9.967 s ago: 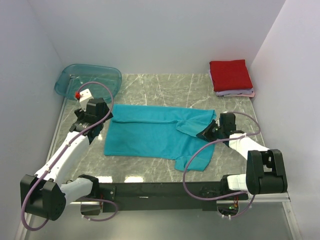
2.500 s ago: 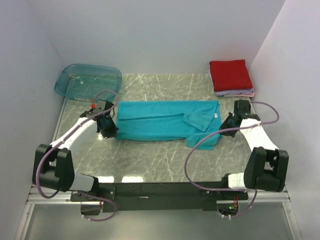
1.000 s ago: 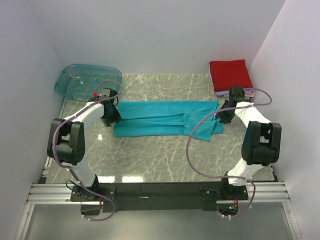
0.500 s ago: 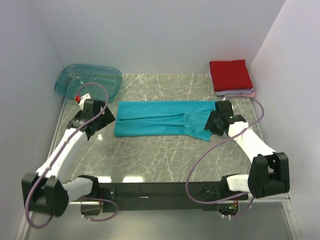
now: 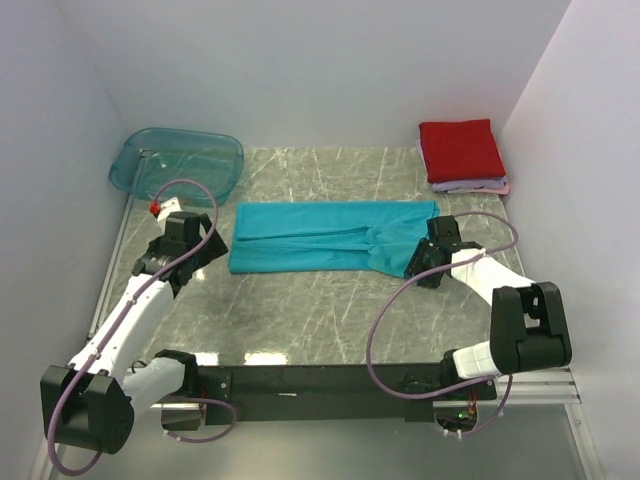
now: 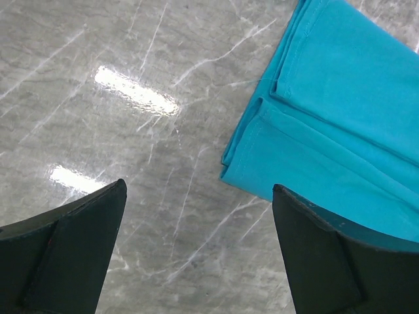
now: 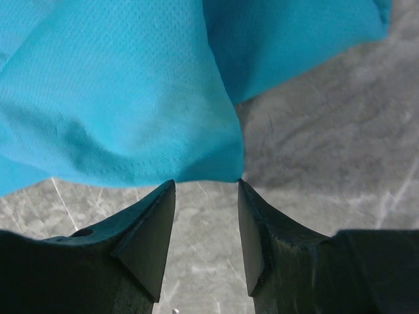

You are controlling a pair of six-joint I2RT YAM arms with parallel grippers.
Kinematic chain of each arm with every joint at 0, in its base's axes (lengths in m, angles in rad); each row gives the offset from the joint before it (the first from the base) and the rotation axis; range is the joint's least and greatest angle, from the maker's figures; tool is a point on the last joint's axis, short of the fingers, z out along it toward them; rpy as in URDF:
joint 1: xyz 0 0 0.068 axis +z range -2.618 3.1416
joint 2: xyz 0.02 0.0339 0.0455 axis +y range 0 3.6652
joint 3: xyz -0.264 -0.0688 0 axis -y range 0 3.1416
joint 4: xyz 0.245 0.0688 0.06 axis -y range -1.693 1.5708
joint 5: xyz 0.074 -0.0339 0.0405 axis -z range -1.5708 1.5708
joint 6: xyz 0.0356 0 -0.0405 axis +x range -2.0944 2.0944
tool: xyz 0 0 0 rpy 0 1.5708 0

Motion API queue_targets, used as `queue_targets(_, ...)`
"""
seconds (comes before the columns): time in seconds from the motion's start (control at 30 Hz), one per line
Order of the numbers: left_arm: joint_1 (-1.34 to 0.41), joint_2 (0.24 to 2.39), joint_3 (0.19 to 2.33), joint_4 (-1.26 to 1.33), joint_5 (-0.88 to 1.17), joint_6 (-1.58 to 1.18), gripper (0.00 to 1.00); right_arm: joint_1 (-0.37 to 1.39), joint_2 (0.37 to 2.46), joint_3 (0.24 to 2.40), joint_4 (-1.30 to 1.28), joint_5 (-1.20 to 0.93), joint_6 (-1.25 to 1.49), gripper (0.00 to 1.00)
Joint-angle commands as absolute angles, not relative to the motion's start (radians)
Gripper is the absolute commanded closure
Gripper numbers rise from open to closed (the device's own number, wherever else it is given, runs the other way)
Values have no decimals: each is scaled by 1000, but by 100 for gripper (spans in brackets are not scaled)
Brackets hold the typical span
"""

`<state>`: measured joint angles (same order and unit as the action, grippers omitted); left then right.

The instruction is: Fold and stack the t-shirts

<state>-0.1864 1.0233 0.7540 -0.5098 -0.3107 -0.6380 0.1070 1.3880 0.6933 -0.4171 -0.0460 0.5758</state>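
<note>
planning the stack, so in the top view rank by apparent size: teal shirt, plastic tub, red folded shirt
1. teal shirt
2. plastic tub
3. red folded shirt
The last two lie farther back; order still looks clear.

Teal t-shirt folded lengthwise, red t-shirt stacked

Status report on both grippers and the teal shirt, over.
Left gripper open, off cloth. Right gripper closing at edge of teal shirt. Shirt folded lengthwise, flat. Nothing blocking.
</note>
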Motion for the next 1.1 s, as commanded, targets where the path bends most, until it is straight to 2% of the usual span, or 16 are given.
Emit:
queue_targets(0.0,-183,1011,769,-466,-345,-617,2,97,1410,687,-350,-57,597,50)
queue_targets(0.23,-183,1014,768,-460,-339,-614,2,81,1434,678,-339,-55,606,54)
queue_targets(0.33,-183,1017,770,-460,-337,-614,2,74,1437,675,-342,-54,604,60)
queue_targets(0.4,-183,1017,769,-460,-334,-614,2,66,1437,675,-344,-49,598,69)
queue_targets(0.43,-183,1017,767,-460,-334,-614,2,66,1437,673,-345,-48,598,69)
queue_targets(0.53,-183,1017,769,-459,-333,-614,2,64,1437,672,-345,-49,600,81)
queue_targets(0.57,-183,1017,767,-459,-331,-614,2,61,1437,673,-344,-51,598,88)
queue_targets(0.67,-183,1020,767,-457,-330,-612,2,61,1434,678,-345,-54,594,100)
queue_targets(0.8,-183,1020,767,-456,-327,-611,2,63,1401,696,-351,-64,592,100)
queue_targets(1.07,-183,1025,767,-456,-327,-609,2,61,1405,879,-373,-97,587,100)
